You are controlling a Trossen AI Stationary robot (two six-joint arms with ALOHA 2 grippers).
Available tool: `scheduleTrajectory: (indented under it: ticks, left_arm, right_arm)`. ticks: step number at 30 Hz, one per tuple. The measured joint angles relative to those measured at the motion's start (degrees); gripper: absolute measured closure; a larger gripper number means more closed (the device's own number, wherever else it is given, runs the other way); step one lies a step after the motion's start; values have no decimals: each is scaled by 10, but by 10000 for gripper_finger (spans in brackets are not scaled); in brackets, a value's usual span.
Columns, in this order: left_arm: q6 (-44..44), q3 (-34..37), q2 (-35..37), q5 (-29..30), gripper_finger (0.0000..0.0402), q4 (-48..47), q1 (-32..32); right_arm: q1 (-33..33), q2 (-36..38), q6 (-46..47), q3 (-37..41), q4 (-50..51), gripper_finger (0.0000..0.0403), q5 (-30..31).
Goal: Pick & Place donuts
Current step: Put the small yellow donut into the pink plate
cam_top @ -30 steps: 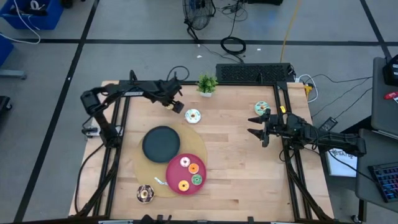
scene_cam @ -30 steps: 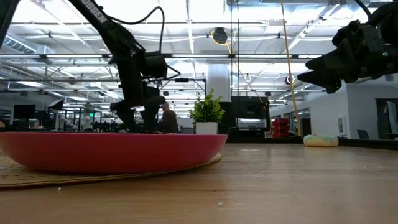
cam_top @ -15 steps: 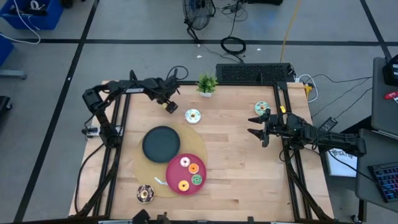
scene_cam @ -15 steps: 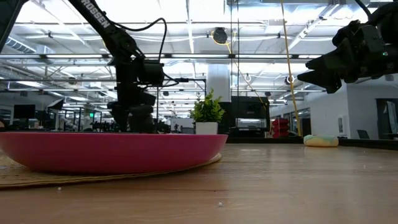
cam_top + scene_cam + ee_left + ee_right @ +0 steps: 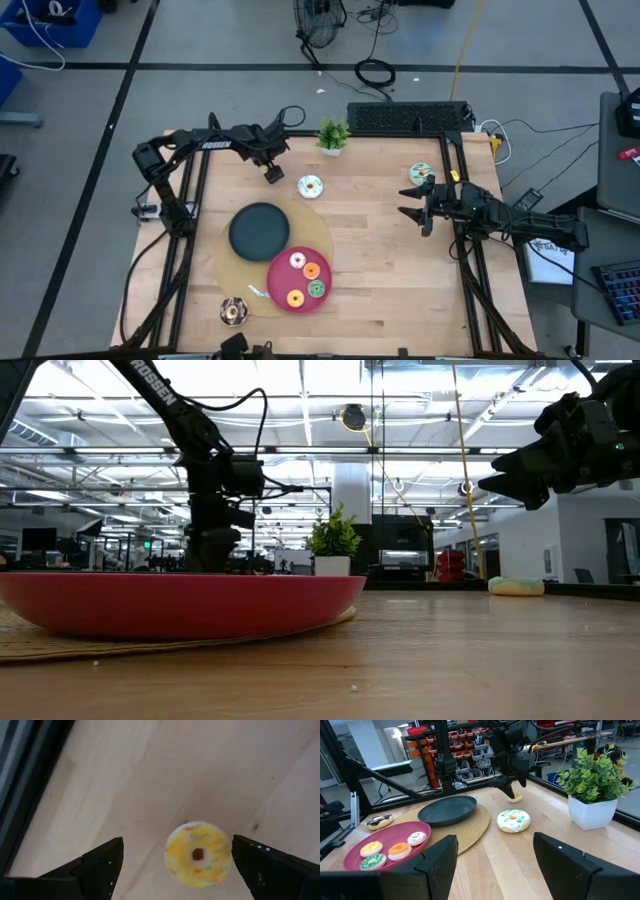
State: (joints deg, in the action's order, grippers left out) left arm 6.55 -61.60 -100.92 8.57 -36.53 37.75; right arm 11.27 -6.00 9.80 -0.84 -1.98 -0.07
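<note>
Left gripper (image 5: 172,870) spread wide, grasping nothing, poised above yellow donut (image 5: 198,853); donut lies on table (image 5: 125,785) between the two fingers, touching neither. Right gripper (image 5: 408,200) parted, empty, well apart from it; mint donut (image 5: 420,173) near its jaws.

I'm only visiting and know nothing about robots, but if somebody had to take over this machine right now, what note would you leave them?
Left gripper: fingers open, empty, over a yellow donut at the table's far left.
Right gripper: open, empty, waiting at the right side.
Done: four donuts on the pink plate: pink-white, orange, yellow, green.
Left: the yellow donut under the left gripper, the white donut, the mint donut, the chocolate donut. The dark plate holds nothing.
</note>
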Motion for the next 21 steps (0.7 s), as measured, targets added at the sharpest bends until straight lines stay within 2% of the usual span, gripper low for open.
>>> scheduleTrajectory:
  ticks: [6,11,16,21]
  left_arm:
    - [54,0,0,-26,37,-28,-12]
    - [77,0,0,20,37,-47,-22]
    - [69,0,0,33,37,-41,-18]
    - [48,0,0,3,37,-41,-7]
  right_arm:
    - [0,0,0,0,0,154,0]
    - [0,0,0,0,0,154,0]
    - [0,0,0,0,0,154,0]
    - [0,0,0,0,0,153,0]
